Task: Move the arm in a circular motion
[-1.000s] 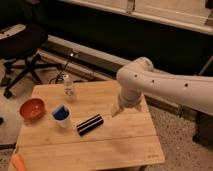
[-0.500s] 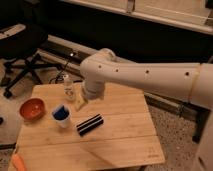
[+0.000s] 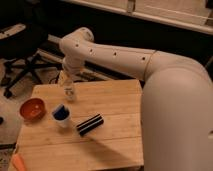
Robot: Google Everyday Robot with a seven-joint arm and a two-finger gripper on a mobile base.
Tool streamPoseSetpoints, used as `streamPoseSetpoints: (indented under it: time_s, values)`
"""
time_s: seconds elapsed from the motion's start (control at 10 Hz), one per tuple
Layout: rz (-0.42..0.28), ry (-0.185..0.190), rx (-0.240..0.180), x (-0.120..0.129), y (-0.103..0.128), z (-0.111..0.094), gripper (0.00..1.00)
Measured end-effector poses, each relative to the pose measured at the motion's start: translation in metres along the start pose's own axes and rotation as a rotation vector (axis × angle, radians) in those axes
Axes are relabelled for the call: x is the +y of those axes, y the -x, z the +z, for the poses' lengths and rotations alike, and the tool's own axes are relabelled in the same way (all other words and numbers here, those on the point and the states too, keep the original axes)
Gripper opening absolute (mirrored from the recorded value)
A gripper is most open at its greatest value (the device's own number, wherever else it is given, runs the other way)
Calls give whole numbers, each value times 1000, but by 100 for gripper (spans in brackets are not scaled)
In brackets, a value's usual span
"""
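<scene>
The arm is thick and cream-white with small dark dots. It fills the right side of the camera view, reaches to the upper left, bends at a rounded joint and points down. Its small pale gripper hangs over the back left of the wooden table, just above a small clear bottle. Nothing shows in the gripper.
On the table's left stand an orange bowl, a white cup with blue inside and a black cylinder lying on its side. An orange object lies at the front left corner. A black office chair stands behind left.
The arm has swung from the table's right side to the left and come nearer the camera. The gripper has moved from mid-table to the back left, above the bottle.
</scene>
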Motion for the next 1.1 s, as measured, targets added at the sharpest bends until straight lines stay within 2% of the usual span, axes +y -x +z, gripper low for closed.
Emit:
streamPoseSetpoints:
  time_s: [0.1,0.2,0.3,0.4,0.5,0.7,0.8,0.9,1.1]
  values:
    - [49,-35,-20,-43,3,0,80]
    - [115,-67,-34,-86,-5,-4,80]
    - [180,-88,-43,-119,-17,-9,80]
    - [297,-126,-42,-169,-50,-18,80]
    - [390,-158,-30,-203,-83,-26,80]
    - [568,-214,11,-250,-159,-42,80]
    - [667,-243,49,-264,-213,-55,80]
    - [718,-257,92,-262,-251,-64,80]
    - [755,-257,170,-226,-301,-76,80]
